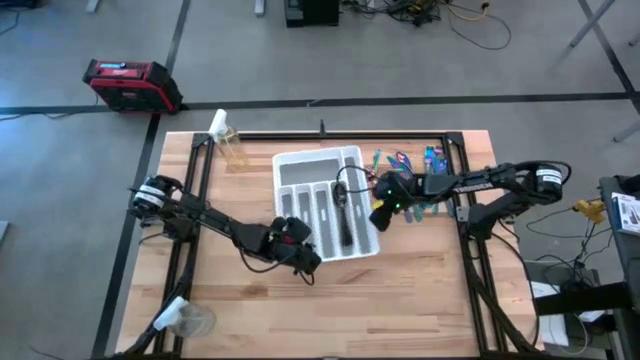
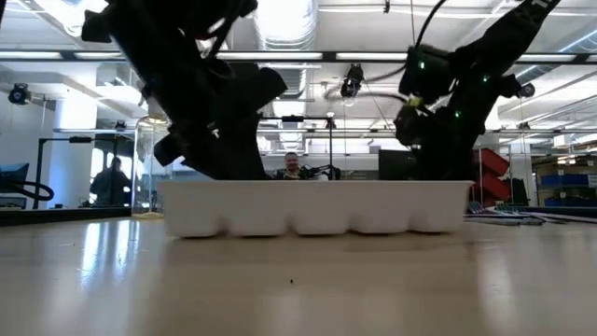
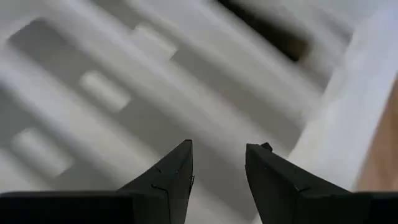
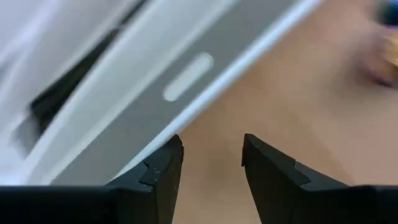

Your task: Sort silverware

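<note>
- We see the table [image 1: 420,300], pale wood, w/ a dark frame around it.
- White tray [image 1: 300,165] sits mid-table; low view shows its short end wall [image 2: 317,207] w/ both arms behind it.
- Left arm reaches in from the left edge; left gripper [image 1: 305,258] is over the tray's near-left corner. Its wrist view: fingers [image 3: 168,180] apart by a small gap, nothing between them, tray compartments [image 3: 186,74] below.
- Right arm comes from the right; right gripper [image 1: 378,213] is at the tray's right edge. Wrist view: fingers [image 4: 158,174] apart, empty, over bare wood just beside the tray rim [image 4: 205,93].
- Silverware: loose pile [image 1: 425,158] on the table right of the tray, partly under the right arm; one dark piece lies in the tray's second compartment from the right. We can't tell fork from spoon.
- Clear bottle [image 1: 230,145] near the far-left corner.
</note>
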You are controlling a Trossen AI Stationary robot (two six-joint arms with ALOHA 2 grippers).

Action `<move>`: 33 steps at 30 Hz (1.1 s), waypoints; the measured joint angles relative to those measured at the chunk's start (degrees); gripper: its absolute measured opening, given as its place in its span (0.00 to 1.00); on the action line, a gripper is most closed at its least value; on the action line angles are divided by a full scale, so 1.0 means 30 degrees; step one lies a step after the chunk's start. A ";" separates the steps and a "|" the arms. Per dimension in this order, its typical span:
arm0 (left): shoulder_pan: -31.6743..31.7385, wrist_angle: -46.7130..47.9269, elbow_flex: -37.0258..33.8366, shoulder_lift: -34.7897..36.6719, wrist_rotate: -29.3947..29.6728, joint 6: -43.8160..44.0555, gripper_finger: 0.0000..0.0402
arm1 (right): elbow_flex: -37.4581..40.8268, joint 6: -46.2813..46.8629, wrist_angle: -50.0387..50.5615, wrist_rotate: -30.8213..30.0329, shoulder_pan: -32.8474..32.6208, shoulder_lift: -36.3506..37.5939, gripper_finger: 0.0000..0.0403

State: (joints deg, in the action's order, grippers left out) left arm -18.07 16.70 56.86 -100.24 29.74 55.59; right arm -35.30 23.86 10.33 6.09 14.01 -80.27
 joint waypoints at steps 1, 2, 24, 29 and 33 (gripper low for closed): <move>-0.0090 -0.0083 0.0007 0.0131 0.0075 0.0007 0.33 | -0.0088 -0.0085 -0.0439 -0.0012 -0.0381 0.0047 0.36; -0.0176 -0.0091 0.0000 0.0217 0.0265 0.0007 0.33 | -0.0209 -0.0411 -0.0697 -0.0021 -0.0706 0.0094 0.36; -0.0980 -0.1428 0.0007 -0.0649 0.2621 0.0187 0.33 | -0.1938 -0.9109 0.1887 -0.4928 0.3286 -0.0288 0.37; -0.0995 -0.3875 0.0007 -0.2306 0.2254 0.0163 0.33 | -0.1780 -1.2106 0.1765 -0.3576 0.3617 -0.1534 0.37; -0.0951 -0.5741 0.0042 -0.3457 0.2027 0.0153 0.33 | -0.1773 -1.2761 0.1298 -0.3594 0.3632 -0.2594 0.36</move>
State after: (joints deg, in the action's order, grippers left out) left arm -20.93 -0.52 56.99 -110.61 35.82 56.05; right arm -40.62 -14.42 14.22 -4.69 24.91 -88.05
